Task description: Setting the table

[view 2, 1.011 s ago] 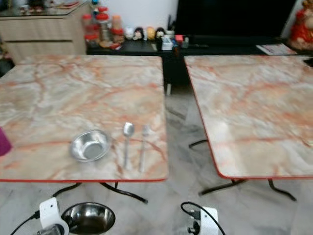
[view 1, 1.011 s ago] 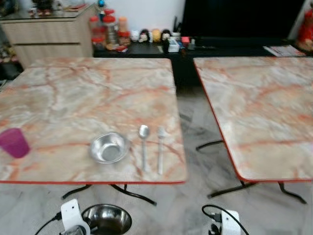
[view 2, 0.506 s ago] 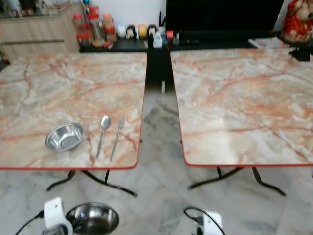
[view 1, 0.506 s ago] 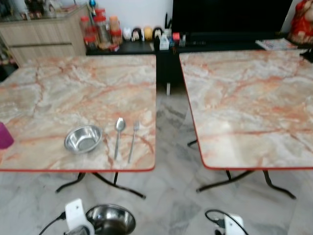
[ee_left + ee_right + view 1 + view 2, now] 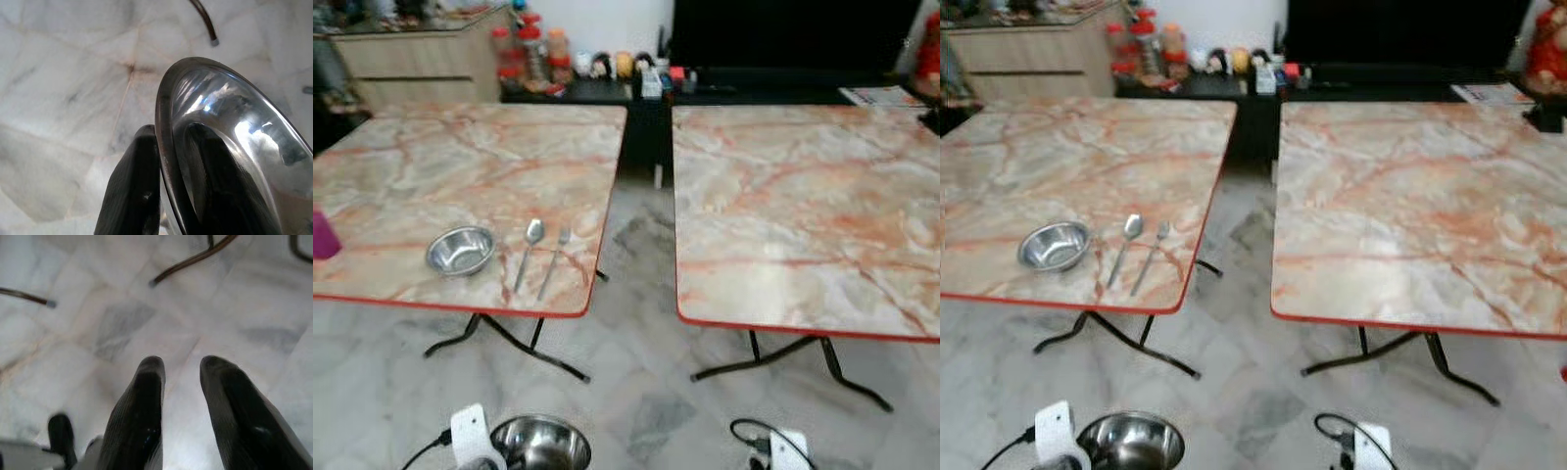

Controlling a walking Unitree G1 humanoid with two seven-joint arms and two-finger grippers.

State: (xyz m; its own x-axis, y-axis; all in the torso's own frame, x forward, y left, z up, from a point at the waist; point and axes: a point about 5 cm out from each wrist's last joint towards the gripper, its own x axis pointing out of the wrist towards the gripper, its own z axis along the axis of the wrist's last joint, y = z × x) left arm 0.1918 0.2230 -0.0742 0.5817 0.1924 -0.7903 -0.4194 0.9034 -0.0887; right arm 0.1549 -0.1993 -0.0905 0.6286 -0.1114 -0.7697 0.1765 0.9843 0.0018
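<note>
The left gripper (image 5: pixel 168 161) hangs low over the floor, its two black fingers pinching the rim of a steel bowl (image 5: pixel 230 137), one finger inside and one outside. The right gripper (image 5: pixel 181 382) hangs low too, fingers parted and empty.

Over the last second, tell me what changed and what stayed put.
Only the camera shifted: the robot moved sideways to the right and drew back, so both tables sit further left and the right table shows more fully. The left gripper stays shut on the rim of the carried bowl. On the left table, the bowl, spoon, fork and purple cup kept their places.
</note>
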